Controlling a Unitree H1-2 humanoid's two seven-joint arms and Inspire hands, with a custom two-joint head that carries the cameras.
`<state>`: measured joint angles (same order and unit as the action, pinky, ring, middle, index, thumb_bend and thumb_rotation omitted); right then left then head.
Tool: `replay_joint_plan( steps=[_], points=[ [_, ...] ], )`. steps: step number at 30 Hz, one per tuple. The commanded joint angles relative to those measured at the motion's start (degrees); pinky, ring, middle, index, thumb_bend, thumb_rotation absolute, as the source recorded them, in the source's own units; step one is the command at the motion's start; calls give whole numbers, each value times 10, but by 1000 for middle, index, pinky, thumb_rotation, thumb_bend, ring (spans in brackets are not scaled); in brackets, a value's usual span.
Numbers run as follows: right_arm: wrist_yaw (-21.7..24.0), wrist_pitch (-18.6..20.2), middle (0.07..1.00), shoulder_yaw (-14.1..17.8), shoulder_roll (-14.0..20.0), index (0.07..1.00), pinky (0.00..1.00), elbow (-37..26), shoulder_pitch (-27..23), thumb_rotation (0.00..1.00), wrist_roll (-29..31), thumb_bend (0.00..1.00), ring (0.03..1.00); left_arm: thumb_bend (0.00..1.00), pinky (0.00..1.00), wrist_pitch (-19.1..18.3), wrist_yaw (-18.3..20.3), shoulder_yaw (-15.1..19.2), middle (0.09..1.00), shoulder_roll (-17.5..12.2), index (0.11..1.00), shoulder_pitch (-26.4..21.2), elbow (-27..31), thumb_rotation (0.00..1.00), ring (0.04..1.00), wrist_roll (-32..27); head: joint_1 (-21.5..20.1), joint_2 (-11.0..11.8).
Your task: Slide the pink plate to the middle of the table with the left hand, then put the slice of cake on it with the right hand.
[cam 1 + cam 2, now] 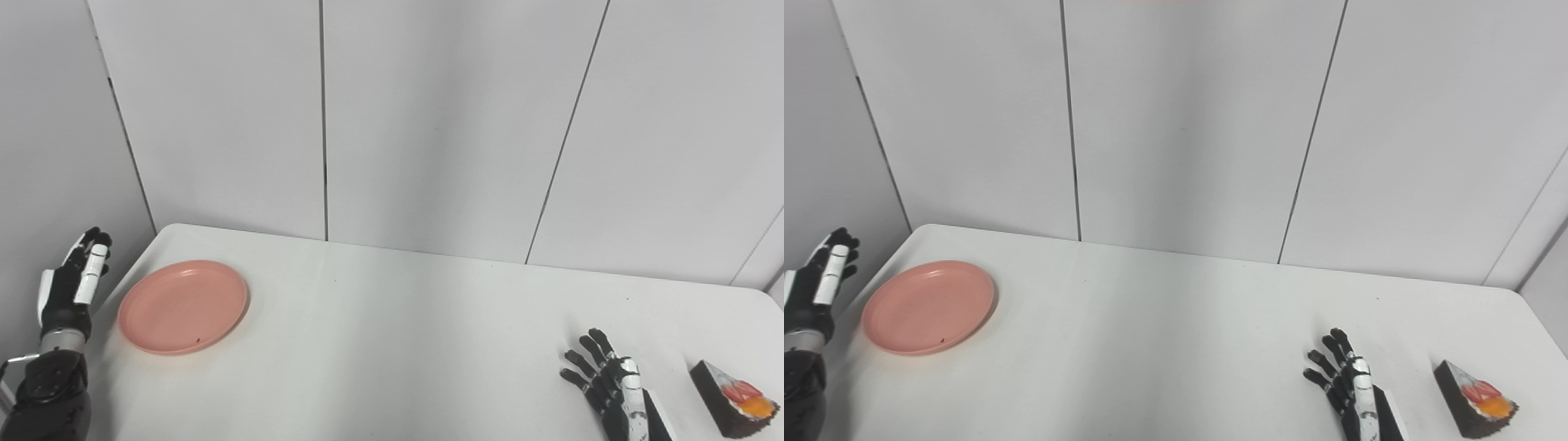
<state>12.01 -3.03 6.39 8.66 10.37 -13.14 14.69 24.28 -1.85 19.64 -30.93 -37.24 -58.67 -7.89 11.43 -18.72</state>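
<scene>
Waiting at the table's (392,343) left edge, the left hand (73,288) is raised with fingers together and pointing up, holding nothing; it stands just off the plate's (184,306) nine o'clock side, not touching it. That seems a sensible stance for a push: a flat hand set against the rim on the outer side can drive the plate toward three o'clock, into the middle.

The plate lies flat at about nine o'clock on the table, close to the left edge and near the rounded far corner. Its rim is clear on all sides, and one small dark speck sits on it near six o'clock.

The right hand (612,386) rests low at about four o'clock, fingers spread and empty, with the cake (732,401) just beside it toward three o'clock, apart from it. The cake is a dark wedge with white icing and red and orange topping, near the table's right and near edges.

Between plate and right hand the white surface is bare, so the slide has open room. The risks, as I judge them, lie at the edges: the plate has little margin on its left, and the cake little on its right, so each hand should work inward.
</scene>
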Motion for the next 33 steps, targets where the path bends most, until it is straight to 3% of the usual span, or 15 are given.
replay_joint_plan(
  steps=[1, 17, 26, 33],
  points=[
    [0, 17, 937, -2, -4, 938, 813, 7, 21, 988, 5, 724, 862, 758, 868, 24, 6, 0, 873, -13, 871, -19, 5, 840, 897, -9, -1, -1],
    [-4, 9, 925, -4, -3, 930, 781, 15, 17, 968, -5, 738, 852, 772, 784, -7, 1, -48, 846, 30, 840, 9, 51, 821, 864, 12, -12, -9],
    [-5, 1, 921, -5, -2, 928, 762, 18, 17, 959, -13, 743, 841, 761, 787, -32, 3, -76, 861, 48, 870, 10, 54, 832, 864, 17, -14, -11],
    [-7, 1, 919, -6, -4, 914, 763, 17, 16, 962, -18, 713, 843, 745, 775, -43, 18, -74, 841, 67, 863, 9, 62, 834, 844, -8, -15, -12]
  ],
)
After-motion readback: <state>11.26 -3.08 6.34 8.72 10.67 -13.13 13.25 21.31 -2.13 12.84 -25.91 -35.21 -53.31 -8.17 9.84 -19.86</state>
